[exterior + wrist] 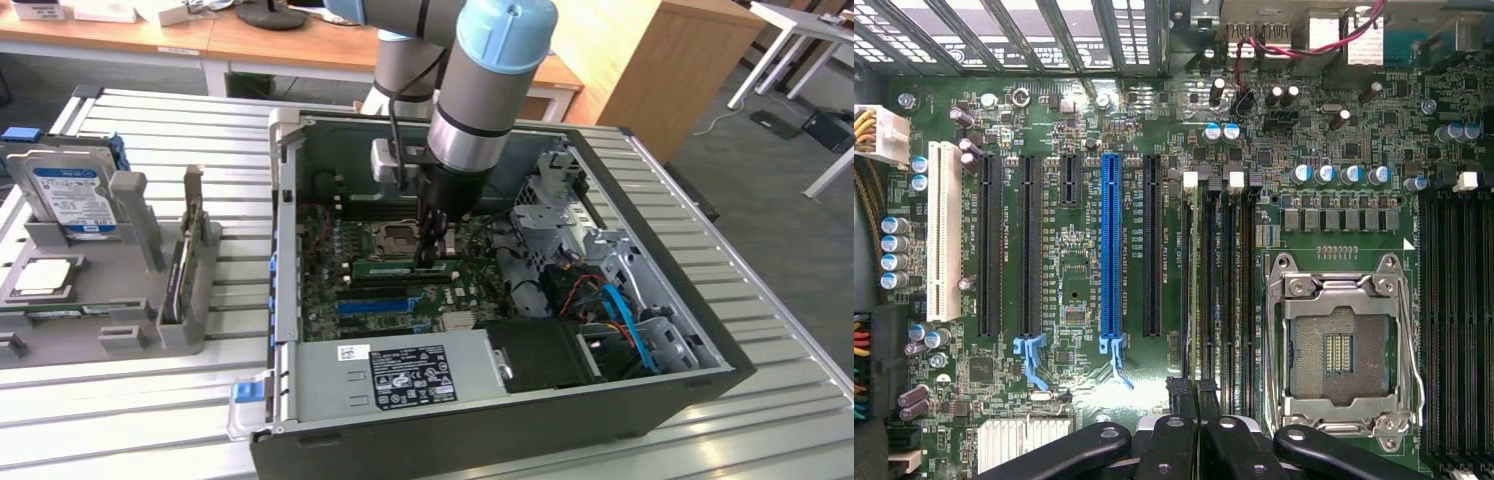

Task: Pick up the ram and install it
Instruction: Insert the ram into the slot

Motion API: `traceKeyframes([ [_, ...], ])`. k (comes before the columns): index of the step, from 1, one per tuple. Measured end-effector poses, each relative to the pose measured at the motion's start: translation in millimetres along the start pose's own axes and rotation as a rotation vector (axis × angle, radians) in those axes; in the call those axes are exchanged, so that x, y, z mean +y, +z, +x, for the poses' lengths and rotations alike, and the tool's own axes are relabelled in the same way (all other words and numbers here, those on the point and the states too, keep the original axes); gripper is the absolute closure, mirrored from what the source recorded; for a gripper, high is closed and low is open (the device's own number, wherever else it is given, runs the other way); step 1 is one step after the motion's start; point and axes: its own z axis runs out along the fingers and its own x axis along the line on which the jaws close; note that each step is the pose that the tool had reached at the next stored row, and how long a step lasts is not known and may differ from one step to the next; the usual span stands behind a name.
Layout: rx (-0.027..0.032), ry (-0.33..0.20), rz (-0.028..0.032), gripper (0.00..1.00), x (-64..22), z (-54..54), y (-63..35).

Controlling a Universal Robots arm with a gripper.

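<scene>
Ram [395, 268] in PC case [467, 440], slatted tbl [134, 420], desks [134, 38] behind.

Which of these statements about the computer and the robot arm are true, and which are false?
1. The gripper hangs over the hard drive. False: it is down inside the case, at the ram.
2. The CPU socket is empty. True.
3. The hard drive lies inside the case. False: it stands in a grey holder on the exterior view's left.
4. One long slot on the motherboard is blue. True.
</scene>
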Motion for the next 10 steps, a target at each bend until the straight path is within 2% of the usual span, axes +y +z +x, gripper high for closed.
traceKeyframes([
  [10, 0.0002, -0.006, -0.0002, 0.88, 0.1, 0.0, 0.0],
])
